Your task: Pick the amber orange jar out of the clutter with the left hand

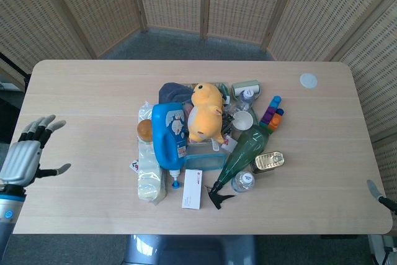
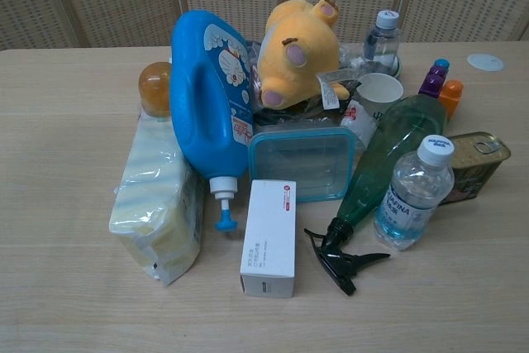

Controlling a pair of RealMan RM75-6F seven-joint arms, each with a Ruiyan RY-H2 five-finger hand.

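Observation:
The amber orange jar [image 1: 145,130] sits at the left edge of the clutter, wedged between the blue detergent bottle [image 1: 169,134] and a pale plastic-wrapped pack [image 1: 149,170]. In the chest view the jar [image 2: 154,87] peeks out behind the pack [image 2: 157,196], left of the blue bottle [image 2: 207,97]. My left hand [image 1: 28,153] hovers over the table's left edge, fingers spread, holding nothing, well left of the jar. Only a fingertip of my right hand [image 1: 374,188] shows at the right edge. Neither hand appears in the chest view.
The pile also holds a yellow plush toy [image 1: 206,112], a teal-lidded container [image 2: 302,163], a white box [image 2: 269,237], a green spray bottle [image 2: 378,163], a water bottle [image 2: 412,192], a tin can [image 2: 475,163] and a paper cup [image 2: 380,88]. A white disc [image 1: 308,80] lies far right.

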